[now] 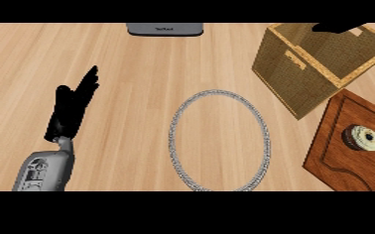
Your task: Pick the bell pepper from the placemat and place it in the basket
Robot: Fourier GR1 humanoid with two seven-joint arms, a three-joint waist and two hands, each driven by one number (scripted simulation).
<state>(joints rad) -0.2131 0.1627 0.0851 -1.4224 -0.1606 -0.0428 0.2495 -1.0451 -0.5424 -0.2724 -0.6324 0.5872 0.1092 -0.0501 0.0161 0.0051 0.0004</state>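
No bell pepper shows anywhere in the head view. The round placemat (173, 131), wood-coloured with a silvery beaded rim, lies bare at the centre of the counter. The woven basket (293, 74) with its light wooden rim stands tilted at the upper right. A dark bit of my right hand (333, 28) shows at the top edge, over the basket's opening; the rest of it is cut off. My left hand (72, 106) rests open at the left, fingers straight and pointing up, holding nothing.
A dark wooden board (330, 148) lies at the lower right, carrying a round pale object (360, 138) at the view's edge. A grey appliance (164, 29) sits at the counter's far edge, top centre.
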